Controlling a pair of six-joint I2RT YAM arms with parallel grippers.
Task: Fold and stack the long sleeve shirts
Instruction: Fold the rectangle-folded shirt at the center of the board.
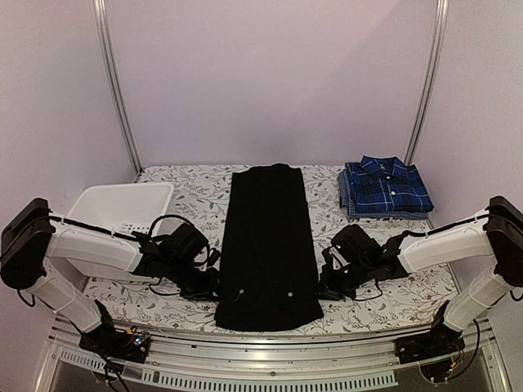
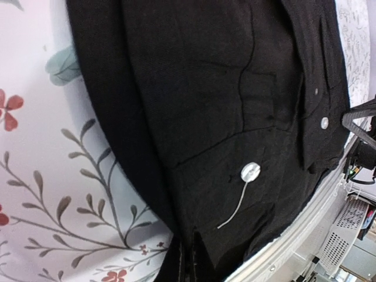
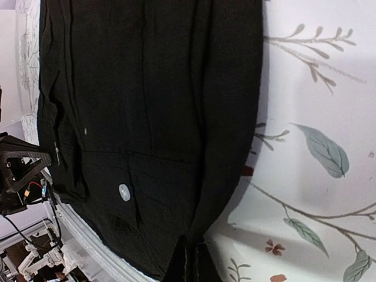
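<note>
The black long sleeve shirt [image 1: 268, 245] lies in a long narrow strip down the middle of the table, its hem toward the near edge. My left gripper [image 1: 214, 287] is shut on the shirt's near left edge [image 2: 176, 235]; its fingers [image 2: 189, 261] are pinched together on the cloth. My right gripper [image 1: 320, 287] is shut on the near right edge [image 3: 211, 223], with its fingers [image 3: 194, 261] closed on the fold. A pale button [image 2: 250, 171] trails a loose thread. The blue-and-navy plaid shirt [image 1: 386, 188] rests folded at the back right.
A white slotted basket [image 1: 98, 196] stands at the left, just behind my left arm. The floral tablecloth [image 1: 196, 192] covers the table. A metal rail [image 1: 270, 343] runs along the near edge, close under the shirt's hem.
</note>
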